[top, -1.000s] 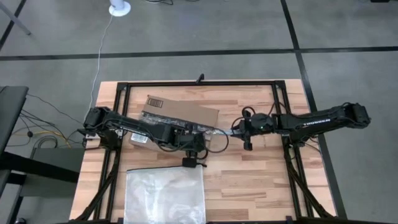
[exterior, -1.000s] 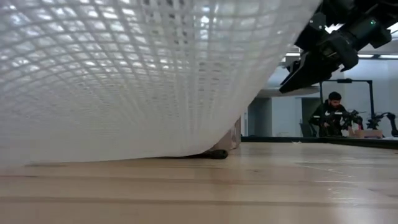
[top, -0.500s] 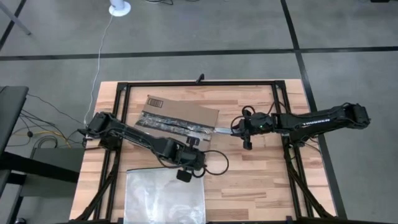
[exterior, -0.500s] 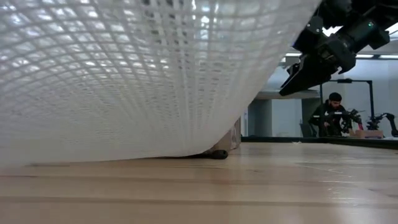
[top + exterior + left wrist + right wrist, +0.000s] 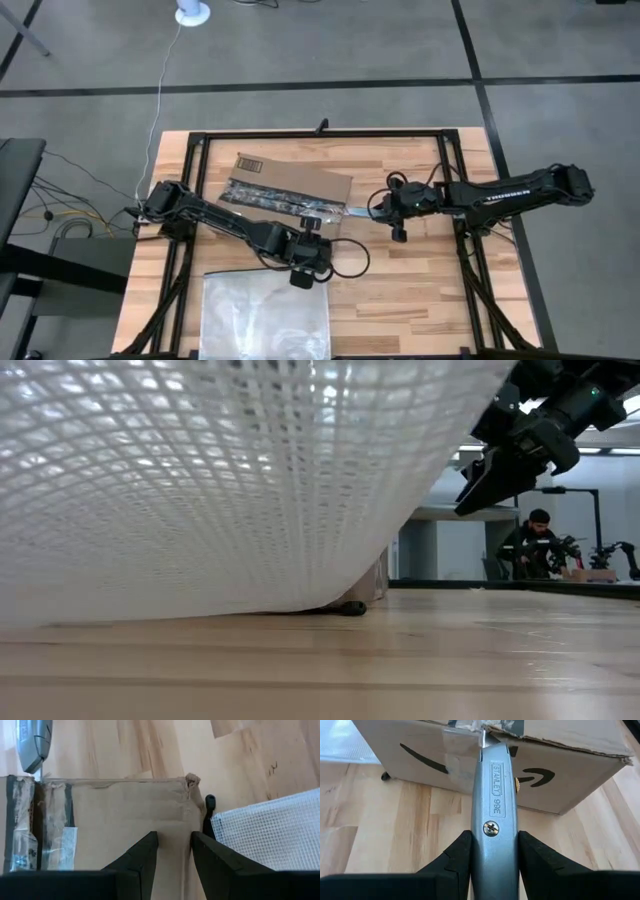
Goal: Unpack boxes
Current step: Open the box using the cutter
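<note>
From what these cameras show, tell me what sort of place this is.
Probably a robotics lab or test workspace. A wooden table in a black frame stands on a grey floor marked with dark tape lines. In the low view, a person sits beside another robot arm in the room behind.

box (image 5: 290, 190): on your tabletop (image 5: 420, 280), toward the back
bag (image 5: 265, 315): before the box
knife (image 5: 495, 820): right of the box
</note>
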Motion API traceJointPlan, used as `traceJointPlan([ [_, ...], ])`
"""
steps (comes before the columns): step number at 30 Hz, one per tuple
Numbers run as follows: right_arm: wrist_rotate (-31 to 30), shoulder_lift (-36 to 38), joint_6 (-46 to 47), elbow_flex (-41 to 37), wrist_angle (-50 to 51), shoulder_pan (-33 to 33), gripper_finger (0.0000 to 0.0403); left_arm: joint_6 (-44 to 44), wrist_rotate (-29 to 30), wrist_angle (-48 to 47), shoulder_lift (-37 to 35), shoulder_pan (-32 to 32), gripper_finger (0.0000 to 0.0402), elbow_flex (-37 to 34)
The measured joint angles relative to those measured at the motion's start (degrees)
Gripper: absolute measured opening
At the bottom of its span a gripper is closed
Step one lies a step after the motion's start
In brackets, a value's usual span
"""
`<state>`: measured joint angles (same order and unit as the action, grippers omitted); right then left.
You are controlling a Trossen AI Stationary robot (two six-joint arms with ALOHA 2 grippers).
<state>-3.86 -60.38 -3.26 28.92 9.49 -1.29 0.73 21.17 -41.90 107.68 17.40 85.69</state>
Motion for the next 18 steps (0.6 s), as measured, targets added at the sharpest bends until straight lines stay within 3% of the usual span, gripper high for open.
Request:
traceJointPlan([
  [10,-1.08,-1.44,0.57,3.20,4.06,3.69,0.0112,-1.67,-0.30,2.60,0.22,-1.31,0.0109,-0.07],
  [18,2.47,-10.52,-0.06,9.83,9.60,10.86,0.0111,-1.90,1.50,3.77,0.33,-3.43,0.0109,-0.09],
])
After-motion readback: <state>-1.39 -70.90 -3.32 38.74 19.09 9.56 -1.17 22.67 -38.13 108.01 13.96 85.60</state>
